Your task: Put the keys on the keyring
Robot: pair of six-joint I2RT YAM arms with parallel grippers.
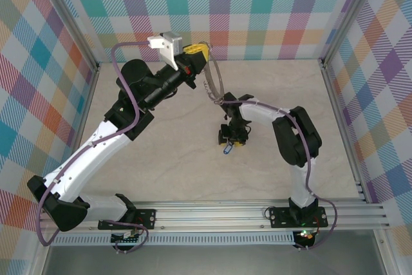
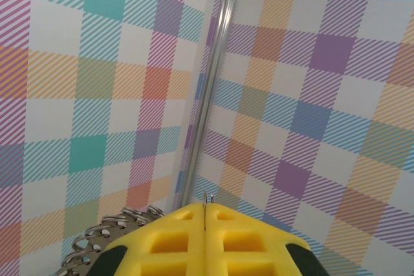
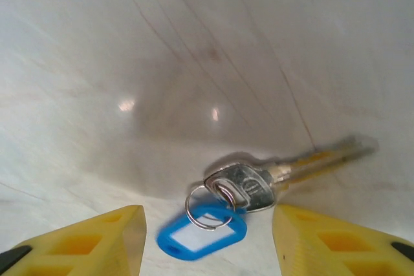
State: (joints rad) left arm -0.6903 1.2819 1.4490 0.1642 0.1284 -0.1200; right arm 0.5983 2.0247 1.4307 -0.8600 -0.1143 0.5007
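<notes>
Astride the keys (image 3: 246, 185), right end effector (image 3: 207, 219) open; left (image 2: 204, 210) pinching keyring (image 2: 119, 221).

The pale marbled table (image 1: 161, 159) carries 1 blue-tagged key (image 3: 249, 185).

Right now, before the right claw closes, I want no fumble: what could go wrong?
The key lies flat on the table; the open right claw straddling it may pinch only the blue tag and leave the key dangling. The shut left claw holds the keyring by thin wire, which could swivel.
</notes>
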